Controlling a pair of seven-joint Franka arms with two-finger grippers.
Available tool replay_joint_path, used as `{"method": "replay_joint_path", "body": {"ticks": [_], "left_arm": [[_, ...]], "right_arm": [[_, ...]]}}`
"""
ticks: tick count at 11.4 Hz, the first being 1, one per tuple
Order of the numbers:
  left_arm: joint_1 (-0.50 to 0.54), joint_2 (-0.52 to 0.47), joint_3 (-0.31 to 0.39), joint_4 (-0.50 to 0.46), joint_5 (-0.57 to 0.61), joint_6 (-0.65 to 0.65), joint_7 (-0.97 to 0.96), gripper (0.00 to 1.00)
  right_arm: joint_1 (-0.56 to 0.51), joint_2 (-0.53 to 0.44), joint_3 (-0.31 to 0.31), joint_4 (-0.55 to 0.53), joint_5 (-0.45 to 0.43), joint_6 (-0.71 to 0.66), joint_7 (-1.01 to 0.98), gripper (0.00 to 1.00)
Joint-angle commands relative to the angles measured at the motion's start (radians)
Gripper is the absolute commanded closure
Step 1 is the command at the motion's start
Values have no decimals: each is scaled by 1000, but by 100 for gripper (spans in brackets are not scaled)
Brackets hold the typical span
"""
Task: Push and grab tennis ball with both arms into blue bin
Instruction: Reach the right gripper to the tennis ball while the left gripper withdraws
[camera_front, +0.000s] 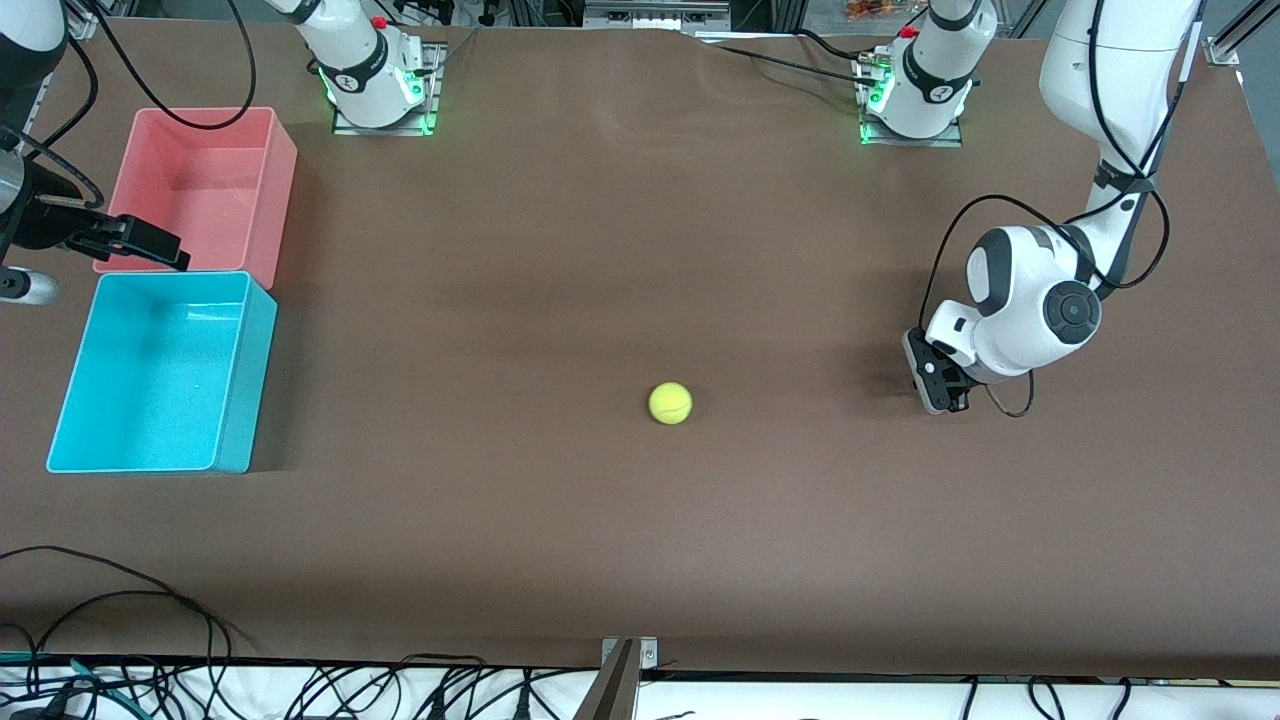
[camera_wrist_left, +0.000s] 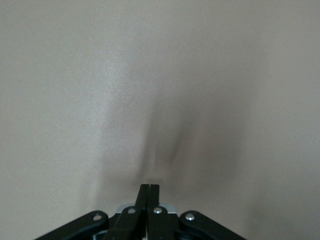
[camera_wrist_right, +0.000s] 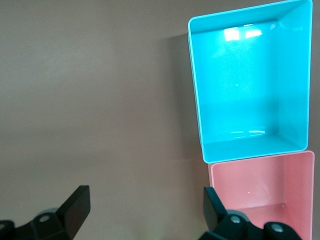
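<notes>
Here one tennis ball (camera_front: 670, 403) lies on open brown worktop (camera_front: 600, 250), well apart from the closed, empty left hand (camera_front: 940, 385) low over the worktop toward its arm's end. Two bins touch: blue bin (camera_front: 235, 375) and pink bin (camera_front: 272, 180). The right hand (camera_front: 150, 245), fingers spread and empty, hovers over their shared edge.

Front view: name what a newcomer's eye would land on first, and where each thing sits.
The yellow-green tennis ball lies alone mid-table. The blue bin sits at the right arm's end, touching the pink bin, which is farther from the camera. The left gripper, jaws shut, sits low at the other end.
</notes>
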Motion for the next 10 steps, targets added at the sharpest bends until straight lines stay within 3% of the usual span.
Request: {"method": "replay_joint_path", "body": {"ticks": [1,2,4,7,10], "left_arm": [[-6,-96,20,-32,11,-36,6,39],[-2,-115,28,-42,13,-36,9,0],[-3,-129,38,-50,13,-36,6,0],[-5,-284,38,-136,13,-36,6,0],[0,-450,38,-211,14,-38,8,0]], "right_arm": [[-5,37,-2,23,-6,-7,-97,0],[-6,45,-4,23,-4,-4,-117,0],[1,74,-2,21,-9,33,-116,0],[1,150,1,12,19,107,-121,0],[3,236,2,12,128,180,-124,0]]}}
